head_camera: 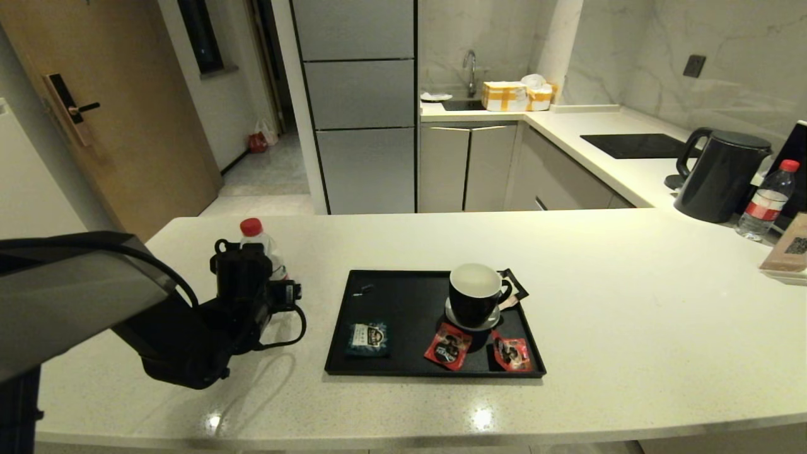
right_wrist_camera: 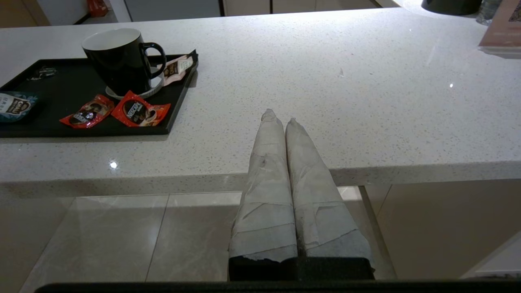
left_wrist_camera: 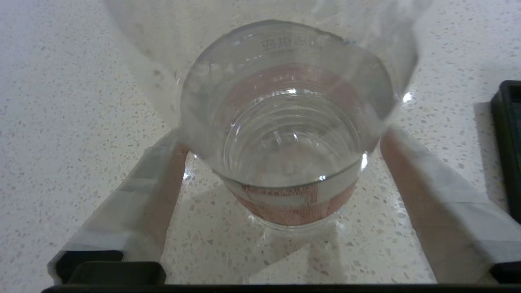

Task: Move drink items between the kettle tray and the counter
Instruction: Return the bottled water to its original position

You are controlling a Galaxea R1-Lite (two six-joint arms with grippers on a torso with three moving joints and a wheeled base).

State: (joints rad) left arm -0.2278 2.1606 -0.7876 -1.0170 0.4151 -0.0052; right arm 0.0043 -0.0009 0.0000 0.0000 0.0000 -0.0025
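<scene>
The water bottle point(head_camera: 261, 247) stands on the bench point(head_camera: 605, 296) off the kettle tray point(head_camera: 403, 302), between the left gripper point(left_wrist_camera: 281, 162)'s wide-spread fingers point(left_wrist_camera: 150, 191) (no contact visible). The teal sachet point(head_camera: 369, 338) remains on the tray; the right gripper point(right_wrist_camera: 281, 122) is parked, fingers together.

"NESCAFE" showing on a red sachet point(right_wrist_camera: 140, 112) lying in the kettle tray point(right_wrist_camera: 175, 108), other print staying unreadable

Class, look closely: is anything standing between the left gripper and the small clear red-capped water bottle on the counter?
Nothing visible. The left gripper is open, its taped fingers flanking the small clear red-capped water bottle, which stands on the off-white speckled counter.
</scene>
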